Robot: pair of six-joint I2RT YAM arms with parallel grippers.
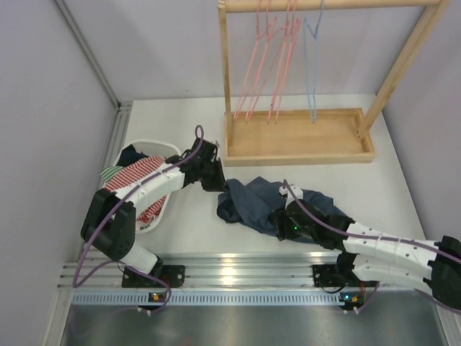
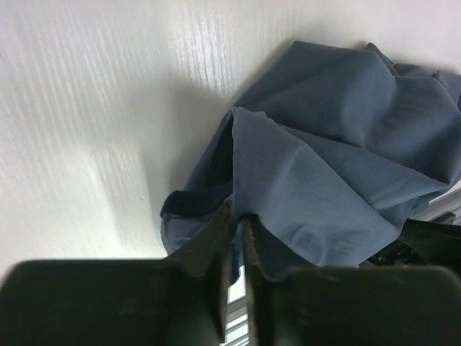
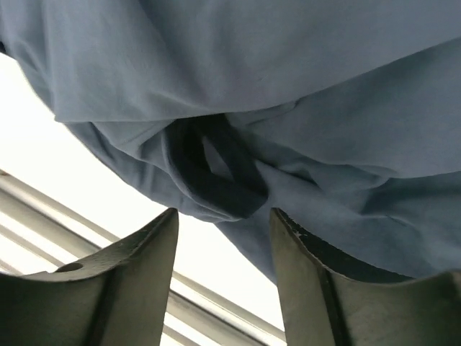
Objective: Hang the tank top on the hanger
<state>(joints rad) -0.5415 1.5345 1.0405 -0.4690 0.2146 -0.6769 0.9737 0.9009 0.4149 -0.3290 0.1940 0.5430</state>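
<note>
Navy tank top (image 1: 248,202) lies crumpled on the white table (image 1: 194,238), between both arms and just in front of the wooden rack (image 1: 299,148), where the light-blue hanger (image 1: 312,65) hangs beside pink hangers (image 1: 270,58). A basket (image 1: 155,144) holding striped laundry (image 1: 133,176) sits to the left. Only the wrist views show the grips: the left gripper (image 2: 234,216) is nearly closed on a fold of the shirt, and the right gripper (image 3: 223,216) is spread below a dark trim loop (image 3: 216,187).

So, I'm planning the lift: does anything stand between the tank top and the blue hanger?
Only the front rim of the wooden tray lies between the tank top and the hanger, which hangs on the rack behind it. The pink hangers hang left of it.
</note>
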